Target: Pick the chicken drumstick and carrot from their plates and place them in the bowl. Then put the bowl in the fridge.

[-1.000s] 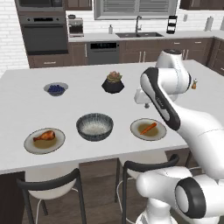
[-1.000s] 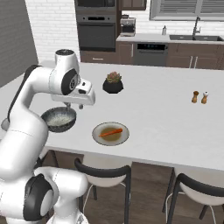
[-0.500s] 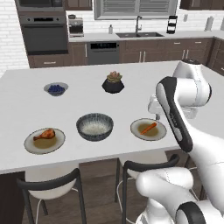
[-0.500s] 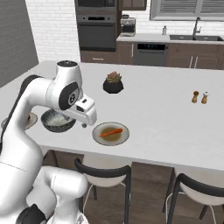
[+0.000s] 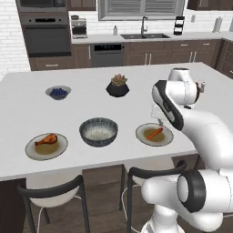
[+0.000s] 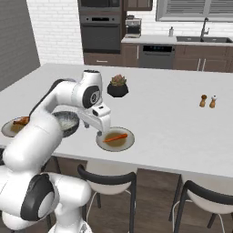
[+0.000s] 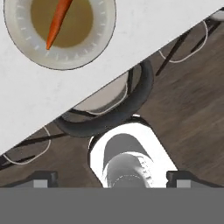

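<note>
The chicken drumstick (image 5: 47,139) lies on the left plate (image 5: 45,150) near the island's front edge. The dark ribbed bowl (image 5: 98,131) stands between the two plates and holds nothing. The carrot (image 6: 114,137) lies on the right plate (image 6: 115,144). My gripper (image 6: 99,133) hovers low over that plate's left rim, open and holding nothing. In the hand view the carrot (image 7: 59,19) and its plate (image 7: 65,61) sit at the top left, well ahead of the widely spread fingertips (image 7: 46,177). The fridge is out of view.
A black plant pot (image 5: 118,86) and a small bowl of berries (image 5: 58,93) stand further back on the island. Salt and pepper shakers (image 6: 208,101) are at the right. Stools (image 6: 107,177) stand under the front edge of the counter (image 7: 131,65).
The hand has swung from beside the bowl to the right and down over the carrot plate. The jaws have spread wider. The food and dishes have not moved.
</note>
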Controlling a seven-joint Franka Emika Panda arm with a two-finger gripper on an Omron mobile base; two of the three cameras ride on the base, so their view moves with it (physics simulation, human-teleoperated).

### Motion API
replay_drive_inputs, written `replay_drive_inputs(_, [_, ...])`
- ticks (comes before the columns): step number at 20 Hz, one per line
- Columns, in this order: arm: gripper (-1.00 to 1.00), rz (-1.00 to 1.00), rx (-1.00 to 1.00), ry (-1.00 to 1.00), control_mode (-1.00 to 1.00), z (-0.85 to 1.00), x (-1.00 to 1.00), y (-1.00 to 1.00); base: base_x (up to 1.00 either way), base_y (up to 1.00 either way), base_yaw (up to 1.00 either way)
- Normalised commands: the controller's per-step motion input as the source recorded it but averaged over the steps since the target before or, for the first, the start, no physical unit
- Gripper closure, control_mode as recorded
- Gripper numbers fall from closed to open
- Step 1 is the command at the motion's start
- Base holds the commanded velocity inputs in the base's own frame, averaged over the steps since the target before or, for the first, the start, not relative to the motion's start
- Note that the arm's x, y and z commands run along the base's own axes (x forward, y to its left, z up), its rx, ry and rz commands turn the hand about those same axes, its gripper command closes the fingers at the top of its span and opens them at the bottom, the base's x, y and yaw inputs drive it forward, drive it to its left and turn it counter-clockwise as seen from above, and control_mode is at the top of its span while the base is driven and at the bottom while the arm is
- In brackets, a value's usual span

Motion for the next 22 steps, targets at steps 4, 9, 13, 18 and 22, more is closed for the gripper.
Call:
replay_drive_inputs(4, [-1.0, 0.0, 0.0, 0.03, -1.0, -0.51, 0.9, -0.21, 0.0, 0.0, 0.0])
replay_drive_inputs(9, [-1.0, 0.0, 0.0, 0.0, -1.0, -0.63, 0.57, -0.15, 0.0, 0.0, 0.0])
replay_drive_inputs(13, [-1.0, 0.0, 0.08, 0.0, -1.0, -0.59, 0.63, -0.34, 0.0, 0.0, 0.0])
replay_drive_inputs(18, [-1.0, 0.0, 0.13, 0.0, -1.0, -0.4, 0.82, -0.13, 0.0, 0.0, 0.0])
replay_drive_inputs(22, [-1.0, 0.0, 0.11, 0.01, -1.0, -0.41, 0.85, 0.0, 0.0, 0.0, 0.0])
